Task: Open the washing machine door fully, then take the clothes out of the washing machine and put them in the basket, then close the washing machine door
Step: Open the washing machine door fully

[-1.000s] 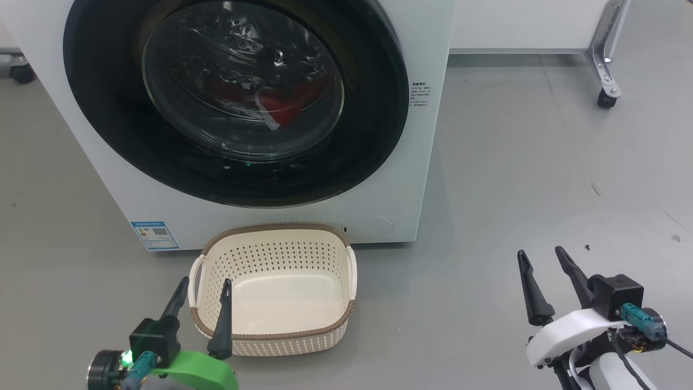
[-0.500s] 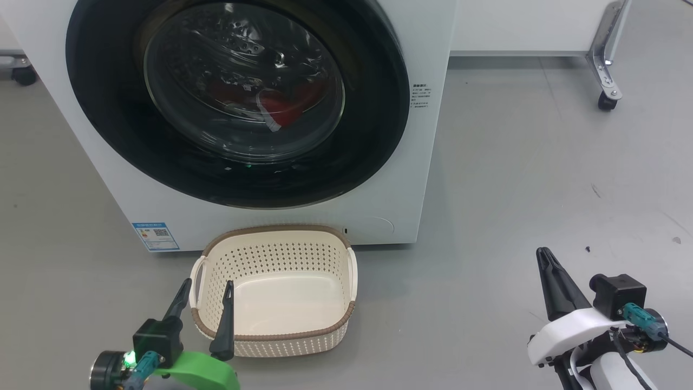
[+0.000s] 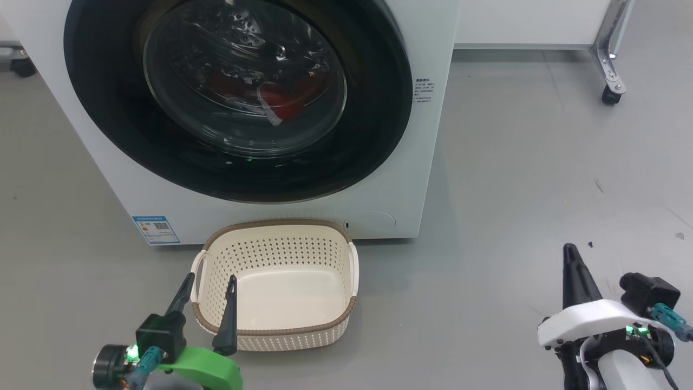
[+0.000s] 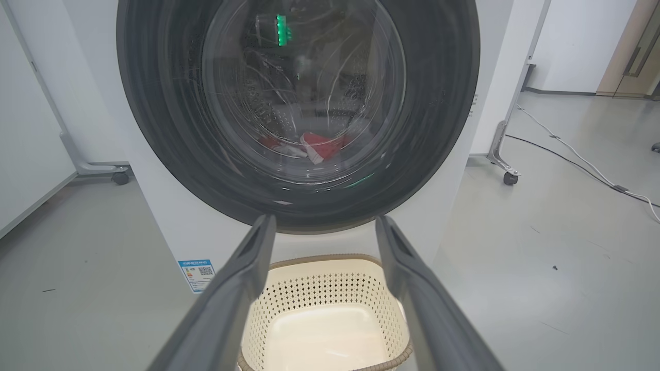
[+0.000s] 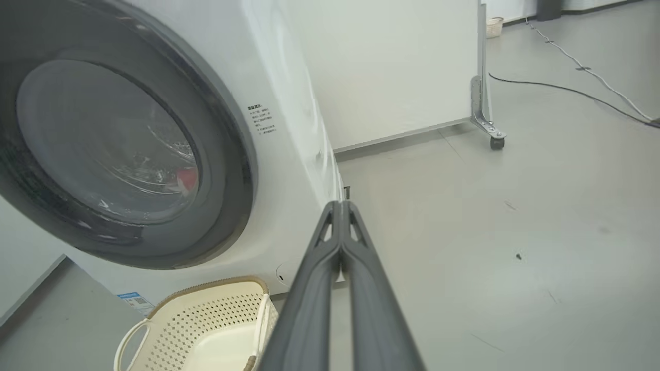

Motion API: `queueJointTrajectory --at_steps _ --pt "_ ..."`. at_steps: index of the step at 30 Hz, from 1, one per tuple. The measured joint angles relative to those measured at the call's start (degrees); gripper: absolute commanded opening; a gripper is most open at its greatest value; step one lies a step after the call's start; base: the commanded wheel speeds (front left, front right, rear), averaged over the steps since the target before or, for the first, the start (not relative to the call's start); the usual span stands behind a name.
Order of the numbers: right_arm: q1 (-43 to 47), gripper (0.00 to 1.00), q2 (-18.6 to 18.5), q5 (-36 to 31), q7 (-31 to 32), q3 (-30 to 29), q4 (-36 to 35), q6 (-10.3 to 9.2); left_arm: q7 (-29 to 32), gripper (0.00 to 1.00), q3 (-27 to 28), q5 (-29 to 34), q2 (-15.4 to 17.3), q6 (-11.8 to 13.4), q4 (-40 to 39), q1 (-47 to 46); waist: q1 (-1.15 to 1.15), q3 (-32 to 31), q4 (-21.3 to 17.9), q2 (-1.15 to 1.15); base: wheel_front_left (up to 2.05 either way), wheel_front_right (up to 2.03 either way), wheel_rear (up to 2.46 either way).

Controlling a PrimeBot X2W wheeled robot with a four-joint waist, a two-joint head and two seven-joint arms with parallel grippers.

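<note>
The white washing machine (image 3: 411, 179) stands ahead, its round black-rimmed door (image 3: 373, 124) closed. Red clothes (image 3: 284, 104) with white trim lie in the drum behind the glass, also in the left wrist view (image 4: 317, 145). The cream basket (image 3: 276, 325) with a brown rim sits on the floor right in front of the machine, with nothing in it. My left gripper (image 3: 210, 281) is open at the basket's near left corner, one finger over the rim. My right gripper (image 3: 569, 250) is shut on nothing, high above the floor well to the right of the basket; its fingers (image 5: 340, 211) touch.
A blue QR label (image 3: 155, 229) marks the machine's lower left front. A white panel on a castor leg (image 3: 610, 95) stands at the back right, and cables (image 4: 582, 165) run across the grey floor behind it. Another castor (image 3: 20, 67) shows at the far left.
My right gripper has shut, its two fingers coming together, and it has drifted slightly right. The left gripper stays open by the basket. The head view has shifted a little.
</note>
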Motion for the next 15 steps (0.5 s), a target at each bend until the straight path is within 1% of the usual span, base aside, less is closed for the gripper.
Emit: queueJointTrajectory --at_steps 2,5,8,15 --pt "-0.25 0.0 1.67 3.97 0.0 -1.85 0.37 0.88 0.0 1.0 -0.08 0.14 -0.09 -0.01 -0.24 -0.38 0.0 0.45 0.16 0.0 0.0 0.0 0.0" --pt "-1.1 0.0 3.49 11.81 0.02 -4.92 1.52 2.03 0.0 1.0 -0.14 0.79 -0.12 -0.01 -0.81 -1.09 0.0 1.31 0.46 0.0 0.0 0.0 0.0" --pt "-2.75 0.0 3.93 18.35 1.07 -7.27 2.14 2.82 0.0 1.0 -0.25 1.13 -0.14 -0.01 -1.23 -1.61 0.0 2.32 0.75 0.0 0.0 0.0 0.0" --pt "-9.3 0.0 4.11 34.3 6.72 -12.72 2.94 3.32 -0.01 1.0 -0.49 1.25 -0.65 -0.09 -3.01 -3.69 0.0 5.29 1.49 0.0 0.0 0.0 0.0"
